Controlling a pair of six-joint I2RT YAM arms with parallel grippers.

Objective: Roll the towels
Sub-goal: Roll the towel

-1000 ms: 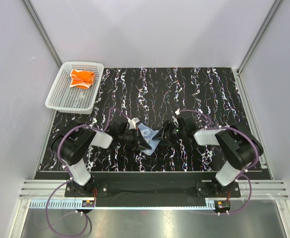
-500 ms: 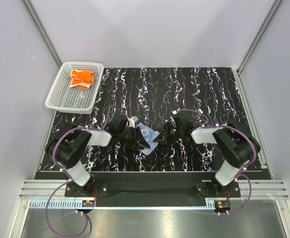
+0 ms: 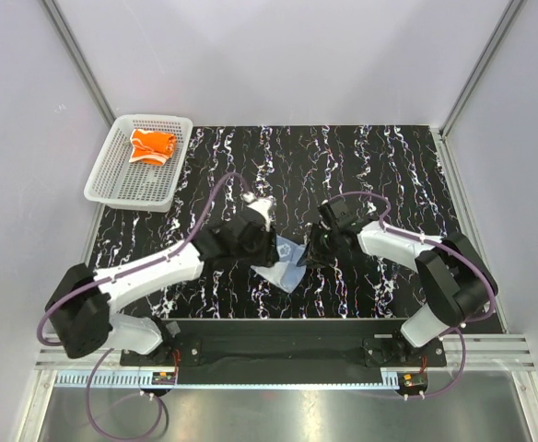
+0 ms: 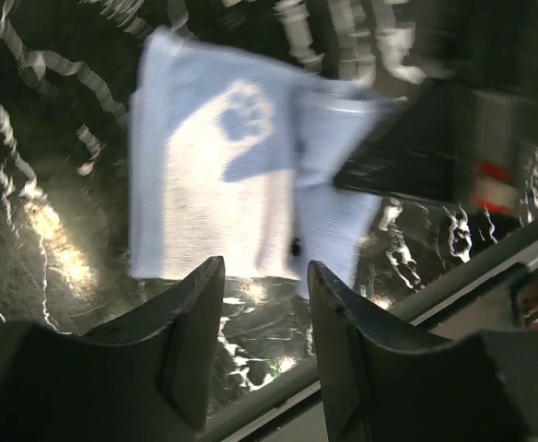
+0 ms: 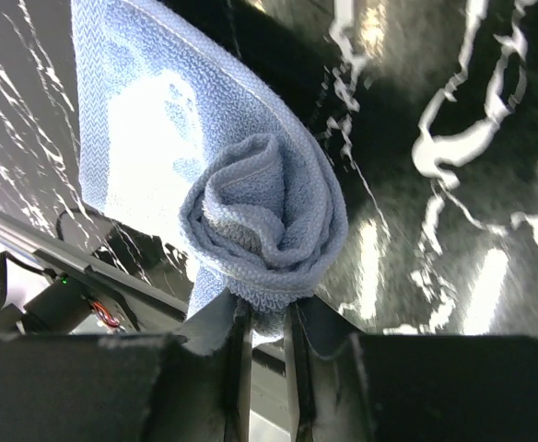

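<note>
The light blue towel [image 3: 283, 270] lies out on the black marbled table [image 3: 389, 166], well apart from the white mesh basket [image 3: 103, 189] and nearer the arm bases than the basket is. The orange towel [image 3: 151, 145] sits inside the basket, bunched at its far end, and no arm is near it.

The right gripper [image 5: 264, 313] is pinching the blue towel. Its fingers are pressed onto a loosely coiled end, where the cloth has curled into a soft spiral, while the rest trails away flat on the table. The left gripper [image 4: 264, 267] stands spread just short of the towel's flat part, with nothing between its fingers.

The towel looks light, limp and thick-piled. It will sag, fold under its own weight and spring loose from a coil if released, but it will not slip out of a firm pinch or be harmed by one. The glossy table probably gives little grip, so the flat part may slide instead of rolling unless something pins it. The sensible hold is on the coil itself, across its thickness near the end, with the free gripper pressing or pinching the flat tail's far edge to keep tension. Grabbing a single outer layer would likely just unwind the spiral.
</note>
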